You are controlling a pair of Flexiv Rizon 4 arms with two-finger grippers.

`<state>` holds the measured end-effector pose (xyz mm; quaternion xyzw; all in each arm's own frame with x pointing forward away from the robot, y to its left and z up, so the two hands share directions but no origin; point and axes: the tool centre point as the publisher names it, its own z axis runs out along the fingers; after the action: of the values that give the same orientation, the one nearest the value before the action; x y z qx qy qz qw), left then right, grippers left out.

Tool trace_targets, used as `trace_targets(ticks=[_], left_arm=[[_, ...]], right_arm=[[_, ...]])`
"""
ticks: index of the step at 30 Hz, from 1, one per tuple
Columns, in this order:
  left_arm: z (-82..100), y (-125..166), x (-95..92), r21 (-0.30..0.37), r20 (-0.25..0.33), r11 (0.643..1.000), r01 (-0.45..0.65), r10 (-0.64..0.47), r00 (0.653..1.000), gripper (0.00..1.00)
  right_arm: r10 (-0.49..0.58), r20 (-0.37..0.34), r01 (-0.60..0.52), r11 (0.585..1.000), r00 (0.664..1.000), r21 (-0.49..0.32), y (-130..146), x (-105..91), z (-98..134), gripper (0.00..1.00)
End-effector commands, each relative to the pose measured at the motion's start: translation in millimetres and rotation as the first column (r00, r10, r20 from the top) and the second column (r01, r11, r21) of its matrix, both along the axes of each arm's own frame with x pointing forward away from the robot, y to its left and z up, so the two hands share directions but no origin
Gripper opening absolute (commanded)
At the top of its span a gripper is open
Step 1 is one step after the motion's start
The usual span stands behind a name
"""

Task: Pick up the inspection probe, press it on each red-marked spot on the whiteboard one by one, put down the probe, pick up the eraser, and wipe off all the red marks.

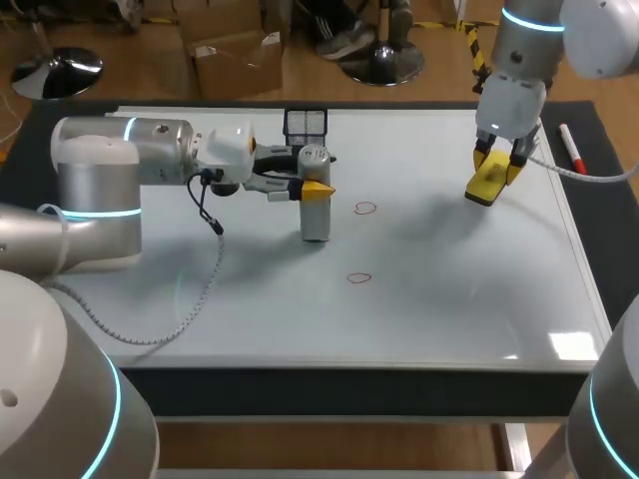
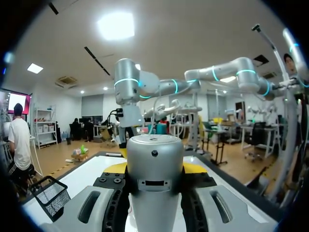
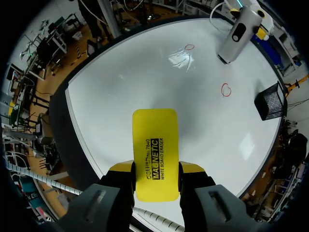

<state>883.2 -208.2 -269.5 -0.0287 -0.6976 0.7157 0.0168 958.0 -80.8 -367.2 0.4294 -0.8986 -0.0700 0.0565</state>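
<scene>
The inspection probe (image 1: 315, 205), a grey cylinder, stands upright on the whiteboard (image 1: 449, 299), and my left gripper (image 1: 312, 186) is shut on its upper part from the side. In the left wrist view the probe (image 2: 154, 164) fills the gap between the fingers of the left gripper (image 2: 154, 170). Two red circles (image 1: 365, 208) (image 1: 359, 278) lie to the probe's right, apart from its foot. My right gripper (image 1: 498, 160) is shut on the yellow eraser (image 1: 486, 186), which hangs over the board's far right part. In the right wrist view the eraser (image 3: 155, 145) sticks out ahead of the right gripper (image 3: 155, 170).
A black mesh basket (image 1: 306, 123) stands on the board's far edge behind the probe. A red marker (image 1: 571, 148) lies on the dark surface just beyond the board's right edge. The board's near half is bare apart from the marks.
</scene>
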Motion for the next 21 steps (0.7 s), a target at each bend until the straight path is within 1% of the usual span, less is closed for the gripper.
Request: trace_targets(ticks=[1, 6, 21], left_arm=[[-0.7, -0.2, 0.2, -0.001, -0.003, 1.000, -0.004, 0.004, 1.000, 0.00], [-3.8, -0.7, 1.9, 0.002, -0.007, 1.000, -0.005, 0.005, 1.000, 0.00], [-4.8, -4.1, 1.9, 0.009, -0.005, 1.000, -0.007, 0.007, 1.000, 0.00]], right_arm=[[0.002, 0.000, -0.002, 1.000, 1.000, -0.004, -0.7, 0.3, 0.9, 0.00], [0.002, 0.000, -0.002, 1.000, 1.000, -0.004, -0.7, 0.3, 0.9, 0.00], [0.002, 0.000, -0.002, 1.000, 1.000, -0.004, -0.7, 0.3, 0.9, 0.00]])
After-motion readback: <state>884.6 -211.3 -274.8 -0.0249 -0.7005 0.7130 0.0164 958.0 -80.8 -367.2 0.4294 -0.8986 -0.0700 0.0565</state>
